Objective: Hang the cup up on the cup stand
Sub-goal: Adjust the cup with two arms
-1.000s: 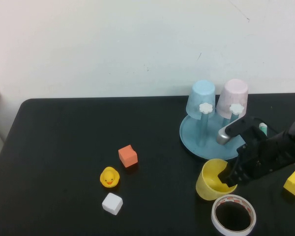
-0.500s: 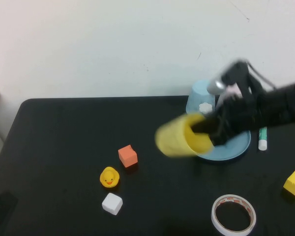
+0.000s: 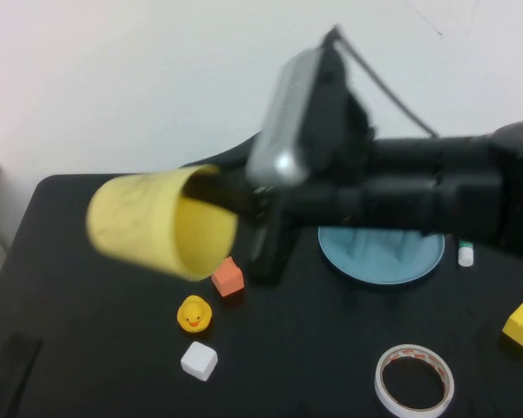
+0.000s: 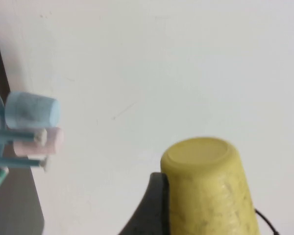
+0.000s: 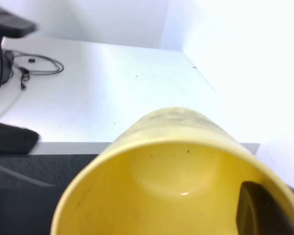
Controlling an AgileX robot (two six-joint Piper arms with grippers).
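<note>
The right gripper (image 3: 231, 198) pinches the yellow cup (image 3: 161, 222), lifted far left of the cup stand (image 3: 381, 254); hanging remains. The left gripper is hidden.

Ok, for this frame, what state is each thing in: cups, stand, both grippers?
cup: lifted on its side, pinched at the rim, off the stand
right gripper: shut on the cup, high over the table's left
cup stand: on the table, mostly hidden behind the arm
left gripper: out of view
</note>
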